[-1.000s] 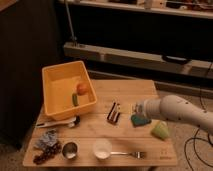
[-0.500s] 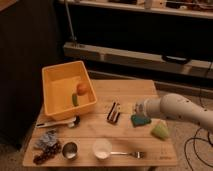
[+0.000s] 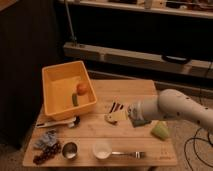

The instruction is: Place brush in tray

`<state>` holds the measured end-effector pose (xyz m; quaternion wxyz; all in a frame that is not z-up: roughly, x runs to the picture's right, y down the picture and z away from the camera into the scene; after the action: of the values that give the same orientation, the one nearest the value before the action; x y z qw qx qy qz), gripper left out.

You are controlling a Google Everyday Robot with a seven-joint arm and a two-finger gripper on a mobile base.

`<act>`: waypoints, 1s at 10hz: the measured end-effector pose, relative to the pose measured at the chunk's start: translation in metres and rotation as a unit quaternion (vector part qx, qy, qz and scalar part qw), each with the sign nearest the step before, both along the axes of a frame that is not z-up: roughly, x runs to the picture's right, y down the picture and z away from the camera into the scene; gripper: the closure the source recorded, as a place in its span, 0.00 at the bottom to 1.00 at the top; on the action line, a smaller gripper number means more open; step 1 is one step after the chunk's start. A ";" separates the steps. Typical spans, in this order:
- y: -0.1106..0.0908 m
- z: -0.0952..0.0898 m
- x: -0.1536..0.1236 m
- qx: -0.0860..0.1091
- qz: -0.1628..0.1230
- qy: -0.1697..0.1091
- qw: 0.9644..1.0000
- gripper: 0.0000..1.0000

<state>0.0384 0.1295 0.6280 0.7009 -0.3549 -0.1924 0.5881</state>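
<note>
Surface: light wooden table [image 3: 95, 131] with slatted boards. It stands in a dim room, with a long dark shelf unit [image 3: 140, 55] behind it and a dark cabinet [image 3: 20, 70] to the left. A loose cable [image 3: 196, 145] lies on the floor at the right.

Writing: no brand, label or text can be read on any item.

Tray [image 3: 51, 95]: yellow-orange, on the table's back left part. Inside it are an orange fruit [image 3: 82, 88] and a small green item [image 3: 75, 99] just beside the fruit.

Brush [image 3: 57, 123]: lies flat on the table just in front of the tray's near wall, outside the tray. Its dark head is at the right end and its white handle runs off to the left.

Gripper [image 3: 116, 117]: at mid-table, well above the surface, on a white arm [image 3: 175, 107] that reaches in from the right. Whether it is open or closed cannot be told. The brush is to its left and clearly apart from it, with its head the nearer end.

Near the gripper: a dark red-striped block [image 3: 116, 106] just behind it, a blue-green pad [image 3: 140, 121] under the wrist, and a pale green item [image 3: 160, 130] further right.

Front edge, left to right: grapes [image 3: 44, 156], a bluish cloth [image 3: 47, 140], a metal cup [image 3: 69, 149], a white bowl [image 3: 101, 149], a fork [image 3: 127, 154].
</note>
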 end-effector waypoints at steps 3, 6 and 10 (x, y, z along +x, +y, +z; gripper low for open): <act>0.023 -0.031 -0.064 -0.006 -0.073 -0.017 0.997 0.20; 0.025 -0.033 -0.138 -0.039 -0.125 -0.027 0.991 0.20; 0.015 -0.001 -0.203 -0.133 -0.126 -0.046 0.982 0.20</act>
<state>-0.1651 0.1444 0.6265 0.7062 -0.4929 -0.0990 0.4985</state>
